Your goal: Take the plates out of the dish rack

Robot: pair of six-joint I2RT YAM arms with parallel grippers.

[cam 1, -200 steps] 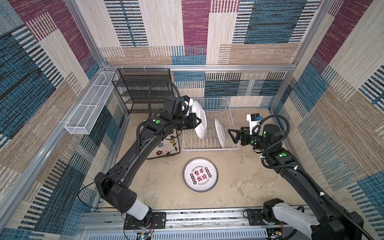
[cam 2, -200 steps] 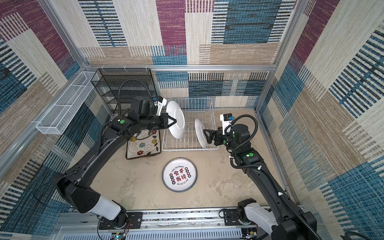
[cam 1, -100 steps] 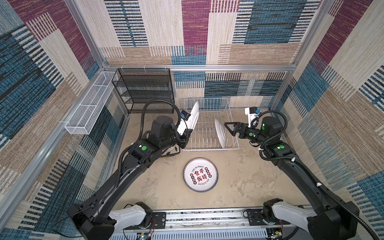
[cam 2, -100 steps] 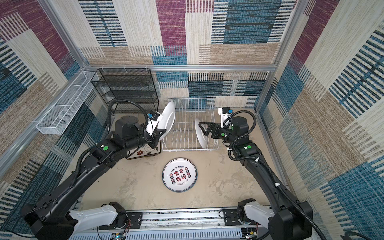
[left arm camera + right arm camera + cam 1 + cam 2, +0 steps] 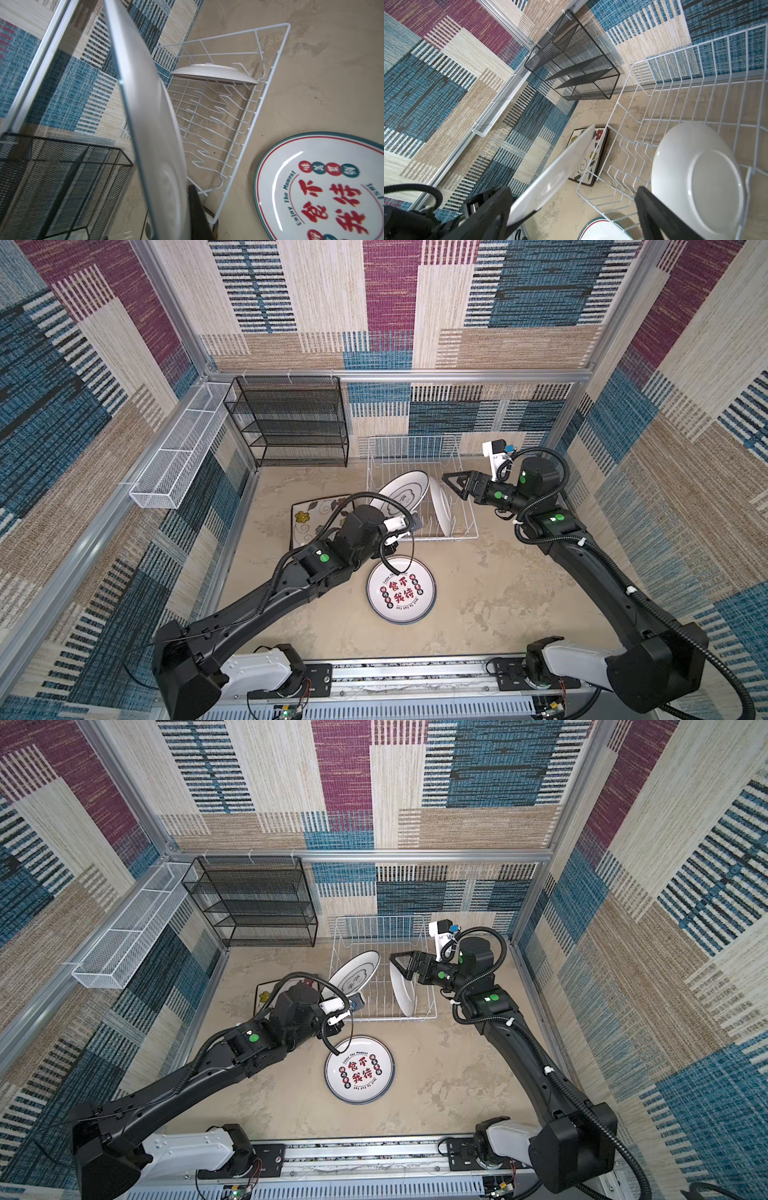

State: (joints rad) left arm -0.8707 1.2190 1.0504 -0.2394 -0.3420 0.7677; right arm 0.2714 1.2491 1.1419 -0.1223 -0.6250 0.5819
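My left gripper [image 5: 180, 199] is shut on the lower rim of a round white plate [image 5: 402, 490], which it holds tilted over the left side of the white wire dish rack [image 5: 415, 448]; one black finger [image 5: 196, 209] shows against the plate's back [image 5: 149, 124]. A second round plate [image 5: 442, 510] stands upright in the rack's front right. My right gripper [image 5: 452, 488] hovers open just above it; that plate [image 5: 695, 180] lies outside one finger [image 5: 654, 214], not between the jaws. A printed round plate [image 5: 401, 589] lies flat on the table. Square floral plates [image 5: 316, 514] are stacked left of the rack.
A black mesh shelf unit [image 5: 291, 423] stands against the back wall, left of the rack. A long white mesh basket [image 5: 174, 464] hangs on the left wall. The left arm's cable loops over the printed plate's far rim.
My left arm has drawn back toward the front, carrying its plate lower and more tilted. My right gripper has shifted over the rack plate's top and narrowed slightly.
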